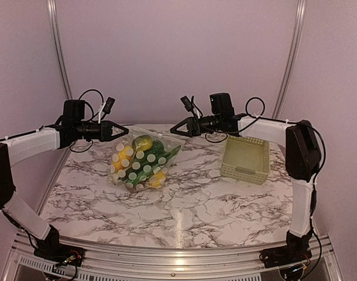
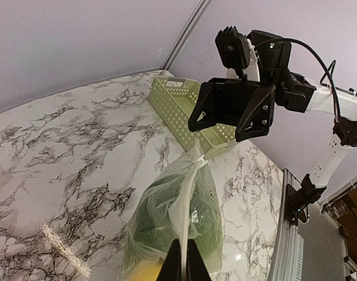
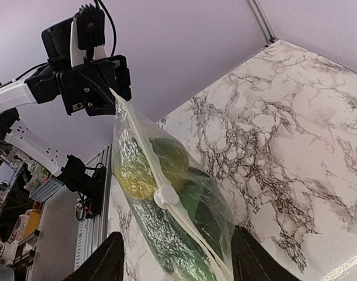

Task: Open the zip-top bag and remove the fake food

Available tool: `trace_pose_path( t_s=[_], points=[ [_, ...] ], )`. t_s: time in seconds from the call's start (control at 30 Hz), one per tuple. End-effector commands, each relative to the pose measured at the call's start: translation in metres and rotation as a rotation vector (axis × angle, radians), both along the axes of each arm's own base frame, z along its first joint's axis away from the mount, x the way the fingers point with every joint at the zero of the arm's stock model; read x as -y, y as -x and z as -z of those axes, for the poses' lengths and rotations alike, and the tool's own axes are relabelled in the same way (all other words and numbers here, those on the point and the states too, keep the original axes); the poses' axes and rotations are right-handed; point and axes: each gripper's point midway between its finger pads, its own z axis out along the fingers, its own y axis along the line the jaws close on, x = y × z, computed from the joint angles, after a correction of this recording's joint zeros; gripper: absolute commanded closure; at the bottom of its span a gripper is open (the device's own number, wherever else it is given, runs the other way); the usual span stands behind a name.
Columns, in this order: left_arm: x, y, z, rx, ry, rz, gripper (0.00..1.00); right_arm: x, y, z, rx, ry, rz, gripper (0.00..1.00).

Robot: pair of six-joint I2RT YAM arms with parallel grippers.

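Holding the Zip-Top Bag at Its Top Edge

**Left arm.** The left end effector (image 1: 122,132) is fully closed. Its fingers pinch one corner of the top edge of the zip-top bag (image 1: 144,161). In the left wrist view the two fingertips meet on the thin plastic seam, and the bag hangs away from them toward the bench (image 1: 184,205).

**Right arm.** The right end effector (image 1: 174,127) faces the left one from the opposite side, at about the same height. Its jaws stand apart. In the right wrist view the sealed top edge of the bag runs from the left arm's grip down between the two parted fingers. A white slider (image 3: 166,196) sits on that edge, partway along and short of the fingers. Whether either finger touches the plastic cannot be determined from these views. No grip by this arm is visible.

**Bag and contents.** The bag lies between the two arms, at the far middle of the marble-pattern bench, tilted up toward the pinched corner. The fake food (image 1: 142,143) is all inside it. Yellow and green pieces show through the clear film, which carries a pattern of white dots.

**Other items.** A pale green slotted basket (image 1: 243,171) stands on the bench to the right of the bag, apart from it and below the right arm's forearm.
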Motion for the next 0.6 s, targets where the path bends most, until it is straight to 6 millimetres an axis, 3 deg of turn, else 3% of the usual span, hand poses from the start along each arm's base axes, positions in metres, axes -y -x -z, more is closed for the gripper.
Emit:
trace_pose_path(
  t_s=[0.0,0.27,0.43,0.5,0.57],
  points=[
    [0.011,0.017,-0.028,0.117,-0.002,0.097,1.0,-0.012,0.019,-0.006,0.111,0.057,-0.073,0.43],
    [0.026,0.038,-0.04,0.151,0.004,0.194,1.0,-0.018,0.033,0.011,0.285,0.179,-0.086,0.46],
    [0.029,0.045,-0.041,0.152,0.01,0.211,1.0,-0.012,0.042,0.008,0.35,0.177,-0.093,0.57],
    [0.029,0.046,-0.042,0.156,0.014,0.211,1.0,-0.008,0.044,0.013,0.352,0.191,-0.095,0.58],
    [0.029,0.046,-0.042,0.155,0.014,0.21,1.0,-0.006,0.045,0.019,0.351,0.206,-0.092,0.66]
  ],
)
